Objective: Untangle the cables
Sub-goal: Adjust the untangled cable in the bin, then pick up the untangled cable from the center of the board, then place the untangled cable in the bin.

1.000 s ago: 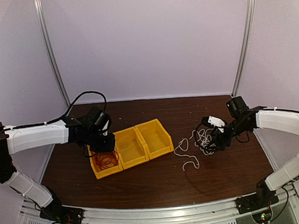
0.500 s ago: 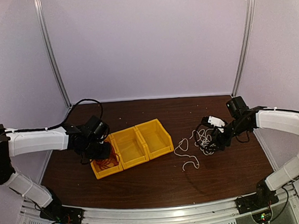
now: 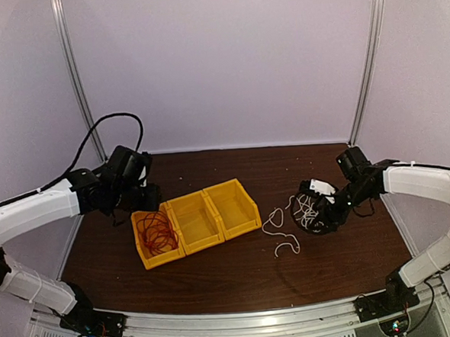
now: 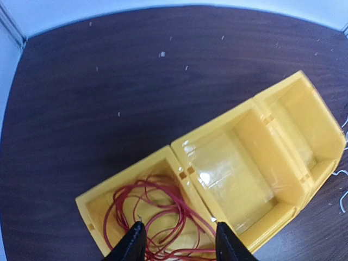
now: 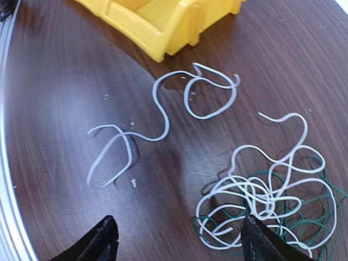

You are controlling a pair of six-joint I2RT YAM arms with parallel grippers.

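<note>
Right claw [image 5: 182,239] jaws apart, empty. White-and-dark cable tangle [image 5: 255,190] just ahead of its right finger. Looks light, limp, springy: pinch outer white loop, not knot. Left claw [image 4: 178,231] apart, empty; red cable [image 4: 152,212] coiled in bin [image 4: 87,204] beneath.

No legible txt, labels, brand names, nos. or signs in any view.

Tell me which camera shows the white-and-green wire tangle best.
Right wrist. The tangle lies close below that camera, and each white loop and green strand can be told apart. Top external shows the tangle only as a small pale clump far off. The left wrist view does not show it.
</note>
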